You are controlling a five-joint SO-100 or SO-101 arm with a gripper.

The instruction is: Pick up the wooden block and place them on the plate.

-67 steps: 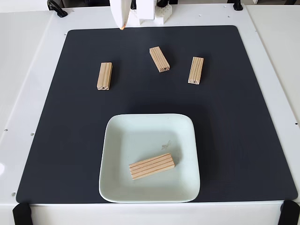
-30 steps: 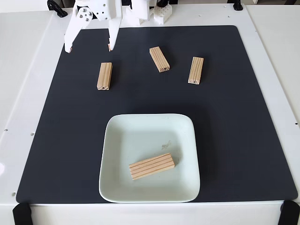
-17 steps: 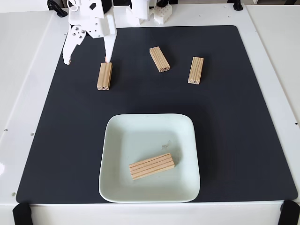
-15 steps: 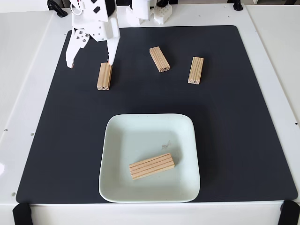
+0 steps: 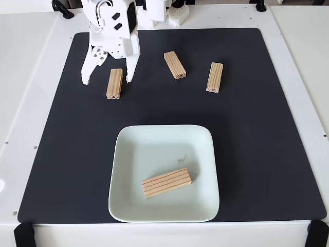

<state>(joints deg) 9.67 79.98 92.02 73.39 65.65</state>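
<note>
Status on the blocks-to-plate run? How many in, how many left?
One wooden block lies on the plate. The open gripper straddles the left block on the mat, nothing gripped yet. The middle block and right block wait untouched.

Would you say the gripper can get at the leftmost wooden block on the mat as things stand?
Probably yes. The gripper is open, with one finger on each side of the leftmost wooden block, and nothing else lies near it on the black mat.
</note>
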